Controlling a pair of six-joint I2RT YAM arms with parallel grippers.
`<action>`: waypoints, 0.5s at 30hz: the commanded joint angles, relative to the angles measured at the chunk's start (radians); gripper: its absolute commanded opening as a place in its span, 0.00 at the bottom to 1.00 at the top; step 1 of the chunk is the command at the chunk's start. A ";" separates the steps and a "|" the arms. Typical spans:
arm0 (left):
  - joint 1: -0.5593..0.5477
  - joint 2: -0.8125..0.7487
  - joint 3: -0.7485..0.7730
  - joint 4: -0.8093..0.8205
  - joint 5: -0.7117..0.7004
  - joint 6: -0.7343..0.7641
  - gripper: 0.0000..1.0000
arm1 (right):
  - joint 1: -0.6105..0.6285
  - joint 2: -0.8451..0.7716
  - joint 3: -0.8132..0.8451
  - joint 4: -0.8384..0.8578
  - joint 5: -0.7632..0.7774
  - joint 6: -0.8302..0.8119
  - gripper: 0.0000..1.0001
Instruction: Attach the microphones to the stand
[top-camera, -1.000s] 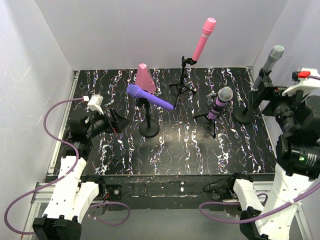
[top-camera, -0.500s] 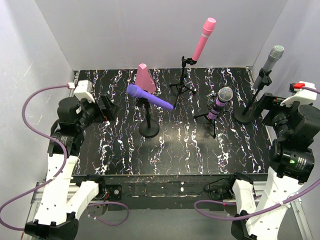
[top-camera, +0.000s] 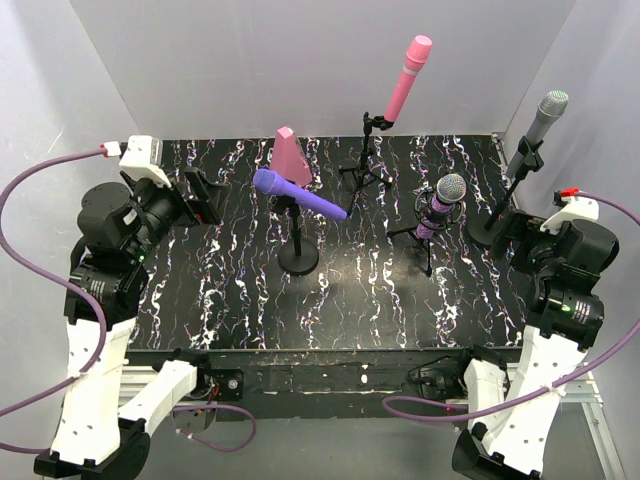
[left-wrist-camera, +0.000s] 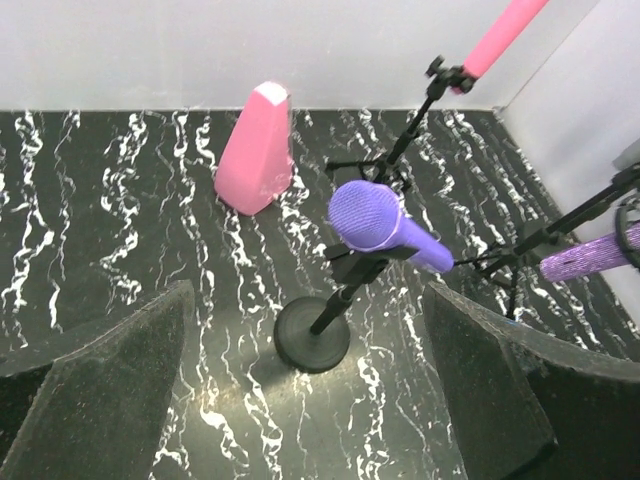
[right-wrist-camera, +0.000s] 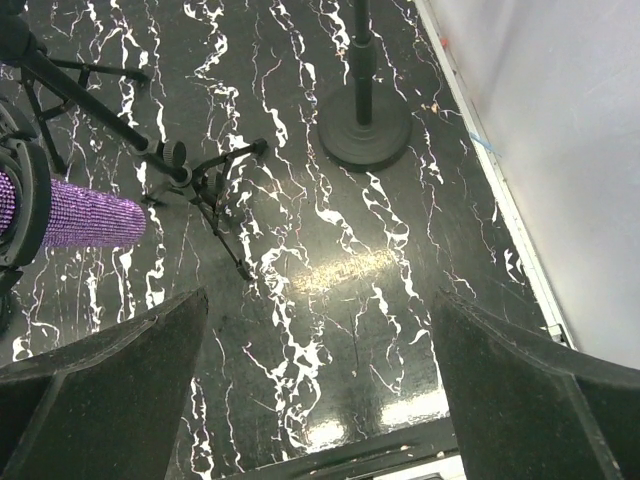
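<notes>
Each microphone sits in its own black stand on the marbled table. The violet microphone (top-camera: 298, 196) lies tilted in a round-base stand (top-camera: 298, 260); it also shows in the left wrist view (left-wrist-camera: 385, 224). The pink microphone (top-camera: 407, 76) rises from a tripod stand (top-camera: 365, 172). The glittery purple microphone (top-camera: 442, 203) sits in a low tripod; its handle shows in the right wrist view (right-wrist-camera: 85, 217). The silver-grey microphone (top-camera: 538, 130) stands at the far right. My left gripper (top-camera: 207, 197) is open and empty at the far left. My right gripper (top-camera: 512, 235) is open and empty by the right edge.
A pink cone-shaped block (top-camera: 290, 158) stands at the back behind the violet microphone. White walls enclose the table on three sides. The silver microphone's round base (right-wrist-camera: 365, 139) lies just ahead of my right gripper. The table's right edge (right-wrist-camera: 500, 215) runs beside it.
My left arm has risen. My left gripper moved from near the violet stand toward the far left corner. My right gripper moved down toward the silver microphone's stand.
</notes>
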 joint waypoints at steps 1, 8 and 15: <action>-0.003 -0.016 -0.039 -0.055 -0.056 0.036 0.98 | -0.015 -0.006 -0.005 0.036 -0.013 -0.016 0.98; -0.009 -0.102 -0.116 -0.085 -0.115 0.069 0.98 | -0.015 0.008 0.009 0.084 0.029 -0.059 0.98; -0.011 -0.157 -0.222 -0.050 -0.142 0.060 0.98 | -0.015 0.018 0.016 0.111 -0.039 -0.112 0.96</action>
